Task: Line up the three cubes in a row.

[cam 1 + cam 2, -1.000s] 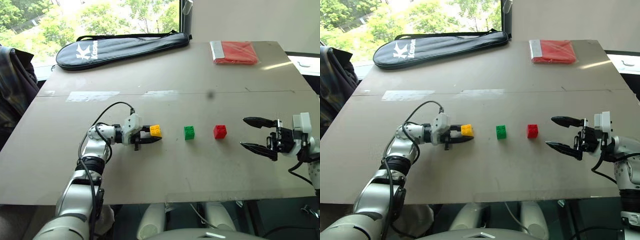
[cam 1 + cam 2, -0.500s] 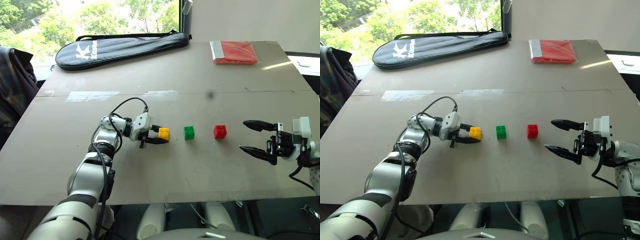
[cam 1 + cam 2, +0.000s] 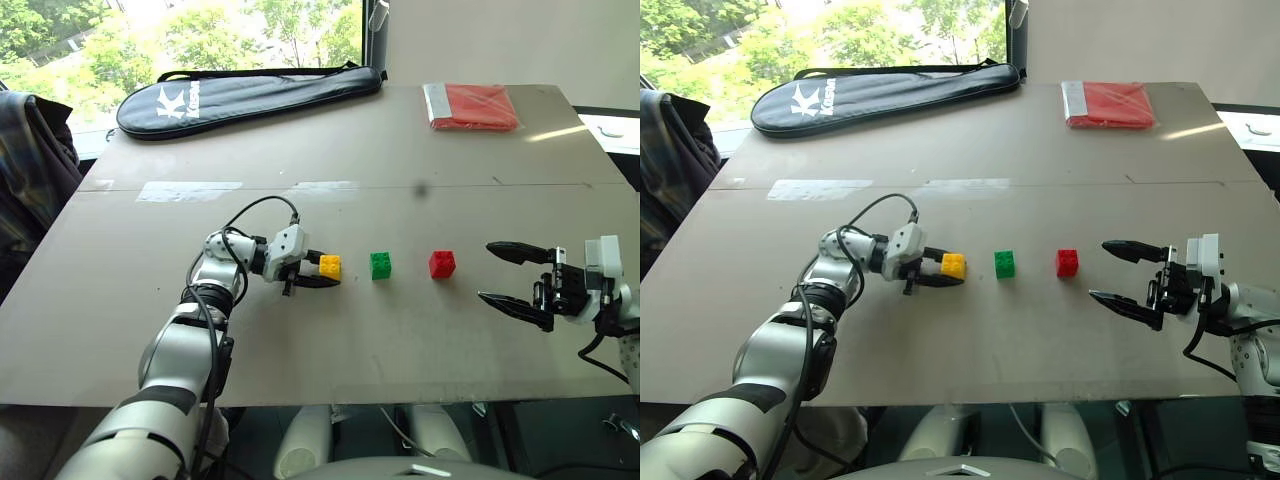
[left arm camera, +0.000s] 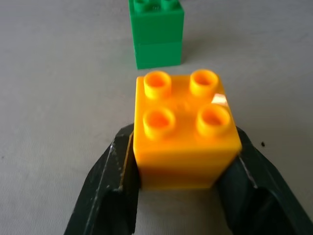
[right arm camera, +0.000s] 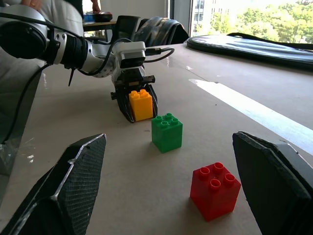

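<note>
Three studded cubes stand in a line across the table's middle: yellow [image 3: 330, 266], green [image 3: 381, 264] and red [image 3: 442, 263], with a gap between each. My left gripper [image 3: 322, 271] reaches in from the left, shut on the yellow cube [image 4: 183, 132], which rests on the table; one black finger presses each of its sides. The green cube [image 4: 156, 34] stands just beyond it. To the right of the red cube, my right gripper [image 3: 487, 271] hovers open, pointing left with nothing between its fingers. Its wrist view looks along the row, from the red cube [image 5: 214, 190] to the green one [image 5: 167, 131].
A long black racket bag [image 3: 245, 95] lies along the far left edge. A flat red packet [image 3: 475, 105] sits at the far right corner. A pale tape strip [image 3: 190, 190] crosses the tabletop [image 3: 330, 380]. A dark garment [image 3: 30, 170] hangs beside the left edge.
My left gripper carried the yellow cube to the right, closer to the green one, and has stayed there for the last half second. The right gripper held still.
</note>
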Tool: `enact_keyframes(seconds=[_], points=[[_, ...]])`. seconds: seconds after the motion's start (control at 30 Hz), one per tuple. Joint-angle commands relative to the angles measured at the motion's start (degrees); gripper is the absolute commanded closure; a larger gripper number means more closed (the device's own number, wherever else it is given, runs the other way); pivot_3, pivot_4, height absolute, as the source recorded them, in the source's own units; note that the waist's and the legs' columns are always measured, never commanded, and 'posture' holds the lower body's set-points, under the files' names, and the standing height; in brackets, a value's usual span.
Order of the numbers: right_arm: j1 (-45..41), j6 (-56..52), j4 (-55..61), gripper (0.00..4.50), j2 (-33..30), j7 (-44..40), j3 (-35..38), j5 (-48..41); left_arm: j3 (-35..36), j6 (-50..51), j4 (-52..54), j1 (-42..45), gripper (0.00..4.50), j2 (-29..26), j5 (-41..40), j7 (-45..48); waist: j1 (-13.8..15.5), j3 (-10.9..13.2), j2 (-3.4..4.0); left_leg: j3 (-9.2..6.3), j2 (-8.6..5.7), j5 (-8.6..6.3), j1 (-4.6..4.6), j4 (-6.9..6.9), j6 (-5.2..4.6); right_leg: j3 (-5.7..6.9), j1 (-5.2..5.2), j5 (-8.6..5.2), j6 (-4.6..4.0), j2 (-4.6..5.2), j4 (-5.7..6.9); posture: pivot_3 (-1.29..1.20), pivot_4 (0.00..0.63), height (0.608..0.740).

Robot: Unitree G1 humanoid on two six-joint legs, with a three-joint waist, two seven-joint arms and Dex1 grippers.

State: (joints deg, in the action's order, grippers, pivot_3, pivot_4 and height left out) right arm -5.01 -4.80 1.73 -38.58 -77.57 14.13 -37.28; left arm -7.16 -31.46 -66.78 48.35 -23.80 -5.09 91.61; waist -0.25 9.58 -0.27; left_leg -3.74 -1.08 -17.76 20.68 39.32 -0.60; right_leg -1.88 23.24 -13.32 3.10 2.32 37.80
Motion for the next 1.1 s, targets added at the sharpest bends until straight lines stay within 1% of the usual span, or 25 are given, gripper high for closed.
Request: enact_keyframes(seconds=[0.03, 0.07, 0.1, 0.37, 0.63, 0.8, 1.1], points=[[-0.4, 0.5, 1.0, 0.23, -0.7, -0.3, 1.6, -0.9, -2.0, -0.7, -1.3, -1.8, 0.41, 0.5, 4.1, -2.2, 0.0, 0.0, 0.00, -0.01, 0.00, 0.00, -0.03, 0.00, 0.00, 0.01, -0.03, 0.00, 0.00, 0.00, 0.01, 0.00, 0.150, 0.740], [-0.6, 0.5, 0.9, 0.23, -0.7, -0.3, 1.6, -0.9, -1.9, -1.5, -1.3, -1.9, 0.06, 0.6, 4.3, -3.5, 0.0, 0.0, 0.00, -0.02, 0.00, 0.00, -0.06, 0.00, 0.00, 0.01, -0.05, 0.00, 0.00, 0.00, 0.02, 0.00, 0.150, 0.740], [-0.7, 0.5, 0.9, 0.23, -0.7, -0.3, 1.5, -0.8, -1.8, -2.3, -1.3, -2.0, 0.03, 0.6, 4.6, -4.1, -0.1, 0.0, 0.01, -0.02, 0.00, 0.00, -0.07, 0.00, 0.00, 0.01, -0.06, 0.00, 0.00, 0.00, 0.04, 0.00, 0.150, 0.740], [-1.4, 0.8, -0.1, 0.23, -0.7, -0.9, 1.3, -0.6, -1.1, -2.9, -1.3, -1.8, 0.03, -0.5, 4.8, -6.3, -0.1, -0.1, 0.16, -0.04, -0.01, 0.02, -0.17, 0.02, -0.01, 0.01, -0.15, 0.00, 0.00, 0.00, 0.05, 0.00, 0.150, 0.740], [-2.4, 1.7, -2.3, 0.23, -0.5, -2.4, 1.0, -0.2, 1.3, -1.8, -0.7, -2.4, 0.03, -3.6, 3.3, -7.0, -0.9, -0.1, 0.16, -0.03, 0.07, 0.03, -0.23, 0.02, -0.02, -0.02, -0.16, 0.00, 0.00, -0.08, 0.08, 0.00, 0.150, 0.740], [-3.0, 1.8, -2.4, 0.23, 0.1, -2.3, 0.3, 0.1, 1.6, -1.5, -0.5, -2.7, 0.03, -3.9, 3.4, -7.2, -1.0, -0.1, 0.16, -0.01, 0.23, 0.02, -0.34, -0.01, -0.02, -0.20, -0.16, 0.01, -0.02, -0.27, 0.12, 0.00, 0.150, 0.740], [-2.8, 1.8, -2.3, 0.23, 0.0, -2.5, 0.4, 0.2, 2.3, -0.2, 0.5, -3.4, 0.03, -3.6, 2.5, -6.8, -1.0, -0.1, 0.16, 0.03, 0.25, 0.02, -0.38, -0.01, -0.02, -0.33, -0.15, 0.01, -0.02, -0.30, 0.12, 0.00, 0.150, 0.740]])
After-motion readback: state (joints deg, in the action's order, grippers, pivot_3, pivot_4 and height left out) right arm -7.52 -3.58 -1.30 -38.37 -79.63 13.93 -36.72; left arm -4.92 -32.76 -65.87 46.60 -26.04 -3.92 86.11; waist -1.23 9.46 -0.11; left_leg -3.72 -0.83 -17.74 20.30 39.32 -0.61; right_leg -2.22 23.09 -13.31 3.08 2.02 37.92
